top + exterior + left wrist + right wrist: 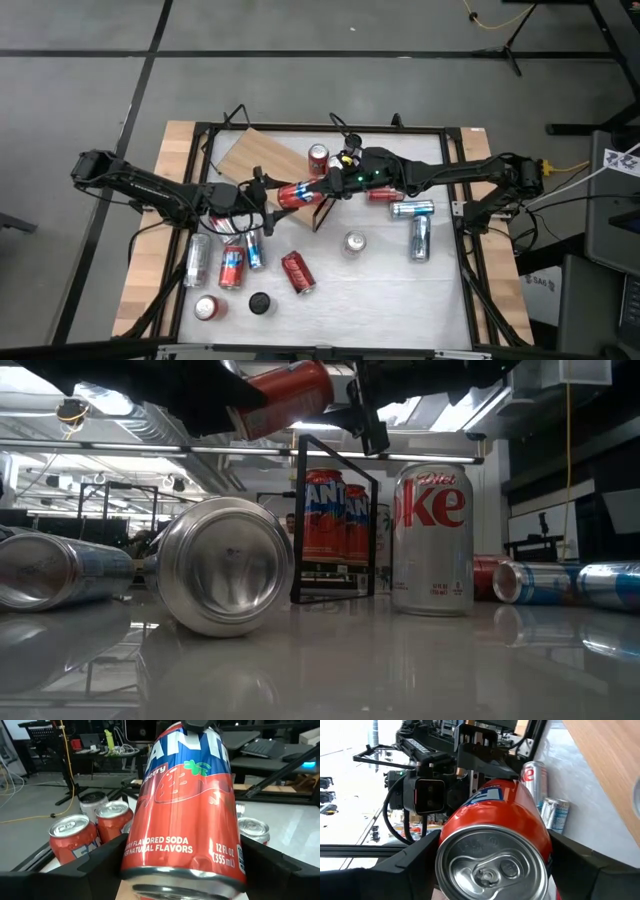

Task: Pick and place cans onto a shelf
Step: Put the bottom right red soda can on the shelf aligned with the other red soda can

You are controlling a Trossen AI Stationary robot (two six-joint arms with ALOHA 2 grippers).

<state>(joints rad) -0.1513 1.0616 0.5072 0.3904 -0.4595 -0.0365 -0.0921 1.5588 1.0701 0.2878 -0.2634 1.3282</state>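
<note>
Can (297,194) midair betw. both grippers, beside shelf (262,160) edge.

Dark jointed arms (150,188), black cables, green light

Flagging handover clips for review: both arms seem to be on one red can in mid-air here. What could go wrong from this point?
1. The red can hangs above the table, lying sideways between the left end effector and the right end effector. If both let go or pull unevenly, it may drop.
2. Below it stand the shelf's black frame and the Diet Coke can; a fall could knock them.
3. The end effectors face each other closely and could collide.
</note>
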